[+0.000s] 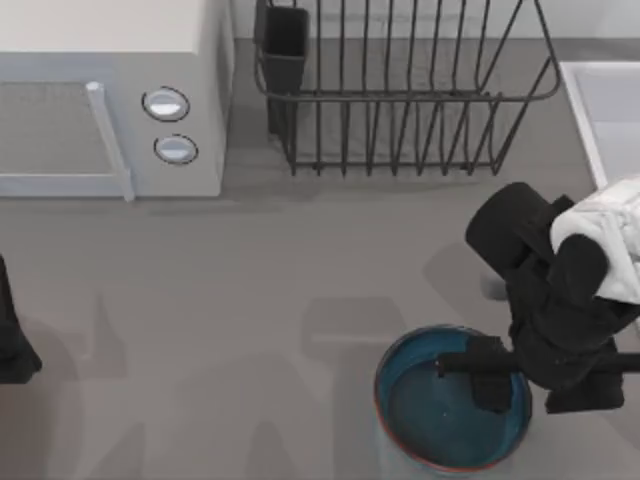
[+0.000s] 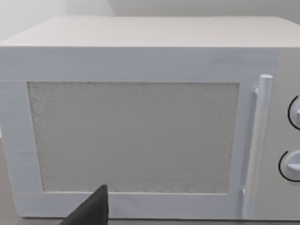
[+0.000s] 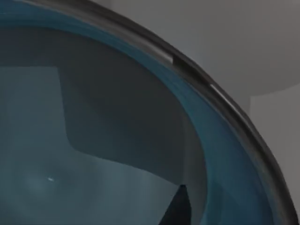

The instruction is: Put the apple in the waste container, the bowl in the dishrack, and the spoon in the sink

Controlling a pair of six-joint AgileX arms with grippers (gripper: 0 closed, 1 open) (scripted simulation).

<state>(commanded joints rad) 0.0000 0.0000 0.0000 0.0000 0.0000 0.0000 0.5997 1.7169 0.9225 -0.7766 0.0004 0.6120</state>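
From above, the bowl (image 1: 452,400) sits on the desk (image 1: 250,300) well in front of the dishrack (image 1: 400,90), toward the rack's right end, and the right gripper (image 1: 480,375) hangs over the bowl's right half, its dark body reaching across the rim; whether its fingers are spread or clamped on the rim I cannot tell. The move ahead, as I judge it, turns on this: the rack lies straight back from the bowl, with bare desk between, so a lift and a carry away from the front edge should meet nothing. The sink (image 1: 610,110) stands just right of the dishrack, the microwave (image 1: 110,110) just left of it, both off that path. The left arm (image 1: 12,330) is parked far to the left of the bowl, so the right arm is much nearer. The left wrist view faces the microwave's door (image 2: 133,136), one dark fingertip (image 2: 93,211) at its foot. The right wrist view looks closely into the bowl's teal hollow (image 3: 93,154), rim (image 3: 225,98) curving past, with a dark fingertip (image 3: 180,211) inside the wall.
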